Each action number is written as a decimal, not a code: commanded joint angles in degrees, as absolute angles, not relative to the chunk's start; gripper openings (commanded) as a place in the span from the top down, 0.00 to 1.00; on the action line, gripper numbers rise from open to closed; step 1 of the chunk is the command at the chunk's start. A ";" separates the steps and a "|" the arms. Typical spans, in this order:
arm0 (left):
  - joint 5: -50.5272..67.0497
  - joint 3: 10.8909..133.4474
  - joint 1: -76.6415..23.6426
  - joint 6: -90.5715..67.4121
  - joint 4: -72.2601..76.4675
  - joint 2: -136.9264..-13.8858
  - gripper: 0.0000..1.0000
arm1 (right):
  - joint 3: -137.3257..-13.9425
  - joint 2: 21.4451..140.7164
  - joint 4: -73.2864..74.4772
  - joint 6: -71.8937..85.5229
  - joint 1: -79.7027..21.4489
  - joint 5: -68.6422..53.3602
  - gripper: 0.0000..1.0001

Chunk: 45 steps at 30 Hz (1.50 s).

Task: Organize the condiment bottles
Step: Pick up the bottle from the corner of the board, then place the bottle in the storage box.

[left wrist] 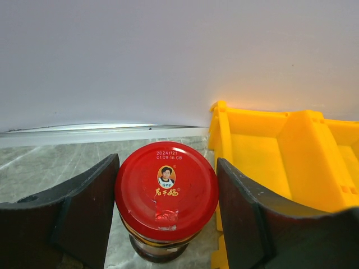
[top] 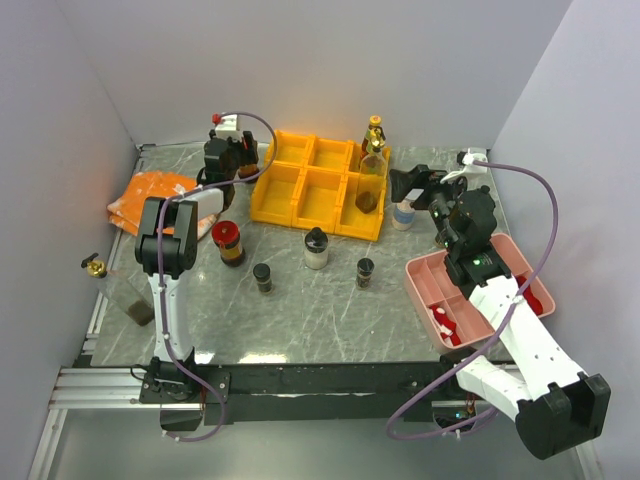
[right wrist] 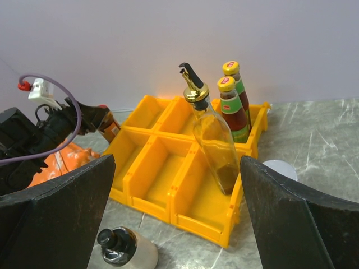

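Among the loose bottles on the bench [top: 300,320] in the top view are a red-capped jar [top: 229,242], a black-capped white bottle [top: 316,248], a small dark jar [top: 262,277] and a second dark jar [top: 365,272]. The left tool [top: 230,160] sits at the left end of the yellow bin rack [top: 320,200]. The right tool [top: 410,187] hangs near the rack's right end, beside a white-capped bottle [top: 403,213].

From the left wrist, both fingers meet the lid of a red-lidded sauce jar [left wrist: 166,190], grasping it. The jar stands on the bench just beside the rack.

From the right wrist, the right tool is released, its fingers wide apart. An oil cruet [right wrist: 213,140] stands in the rack's near right compartment, with two yellow-capped sauce bottles [right wrist: 233,103] behind it.
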<state>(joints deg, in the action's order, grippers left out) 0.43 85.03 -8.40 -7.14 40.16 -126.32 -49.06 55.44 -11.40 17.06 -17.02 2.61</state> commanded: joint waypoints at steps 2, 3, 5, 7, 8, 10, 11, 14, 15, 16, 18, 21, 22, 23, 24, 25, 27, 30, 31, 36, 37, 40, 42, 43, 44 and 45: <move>0.18 91.13 -8.70 -7.47 41.66 -122.70 0.99 | -49.65 56.60 -14.86 16.88 -17.31 3.52 0.00; 0.18 91.75 -8.79 -7.82 41.49 -122.52 0.99 | -49.92 56.78 -14.77 16.88 -17.31 3.34 0.00; 0.18 93.77 -8.88 -7.91 41.22 -122.17 0.99 | -50.27 57.04 -14.76 16.96 -17.31 2.99 0.00; 0.18 95.27 -9.05 -7.91 40.43 -122.17 0.99 | -50.45 57.13 -14.94 16.96 -17.23 2.99 0.00; 0.18 96.84 -9.23 -7.74 39.99 -122.17 0.99 | -50.45 57.22 -14.94 16.88 -17.31 3.08 0.00; -1.56 98.34 -9.58 -7.30 39.03 -122.34 0.99 | -50.62 57.30 -15.03 16.79 -17.31 3.34 0.00; -1.76 99.65 -10.02 -6.69 38.68 -122.43 0.99 | -50.62 57.30 -15.12 16.70 -17.23 3.34 0.00; -2.72 100.89 -10.89 -5.63 38.41 -122.17 0.99 | -50.45 57.57 -15.73 16.61 -17.31 3.43 0.00; -2.90 101.07 -11.16 -5.45 38.50 -121.91 0.99 | -50.36 57.57 -15.82 16.61 -17.23 3.51 0.00; -3.07 101.25 -11.34 -5.45 38.76 -121.82 0.99 | -50.54 57.74 -15.82 16.52 -17.31 3.43 0.00; -2.90 101.77 -11.78 -6.24 38.76 -121.38 0.99 | -50.89 57.83 -15.73 16.44 -17.23 3.43 0.00; -2.55 103.44 -12.57 -6.42 38.14 -121.55 0.99 | -51.24 57.75 -16.08 16.52 -17.31 3.52 0.00; -2.37 103.71 -12.74 -6.50 38.32 -121.64 0.99 | -51.24 57.66 -16.17 16.52 -17.23 3.52 0.00; -2.29 103.97 -13.18 -6.85 39.02 -121.81 0.99 | -51.24 57.48 -16.52 16.52 -17.31 3.52 0.00; -1.68 103.89 -13.36 -7.12 39.37 -121.82 0.99 | -51.15 57.48 -16.61 16.52 -17.31 3.60 0.00; -1.67 104.06 -13.53 -7.55 39.72 -121.99 0.99 | -51.07 57.22 -16.70 16.44 -17.31 3.78 0.00; -1.67 105.11 -14.50 -7.47 39.90 -122.60 0.99 | -51.06 57.13 -16.79 16.09 -17.31 4.04 0.00; -4.12 108.36 -16.69 -4.14 38.41 -123.92 0.99 | -50.80 57.13 -16.87 15.82 -17.31 4.48 0.00; -5.78 108.80 -17.22 -3.35 38.58 -124.10 0.99 | -50.54 56.95 -16.87 15.73 -17.23 4.57 0.00; -7.21 111.00 -18.81 -1.49 38.41 -124.10 0.99 | -50.01 56.69 -17.58 15.56 -17.31 4.83 0.00; -6.77 111.27 -18.90 -1.84 38.32 -124.10 0.99 | -50.10 56.60 -17.58 15.64 -17.23 4.66 0.00; -4.66 110.92 -19.07 -2.81 38.85 -124.54 0.99 | -49.92 56.34 -17.58 15.65 -17.23 4.48 0.00; -3.69 110.22 -19.25 -3.08 40.69 -125.07 0.99 | -50.01 56.34 -17.14 15.56 -17.31 4.92 0.00; -3.52 109.87 -19.25 -3.25 41.30 -126.03 0.99 | -49.92 56.16 -16.96 15.38 -17.31 5.01 0.00; -3.17 109.86 -19.34 -3.51 42.00 -126.47 0.99 | -50.01 56.16 -16.88 15.29 -17.31 5.18 0.00; -2.73 109.95 -19.34 -3.69 42.10 -127.08 0.99 | -49.84 55.99 -16.88 15.21 -17.23 5.53 0.00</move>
<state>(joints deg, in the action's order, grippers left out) -4.29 107.09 -20.29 -3.31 30.30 -127.11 -49.06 57.84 -14.24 16.38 -17.02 3.81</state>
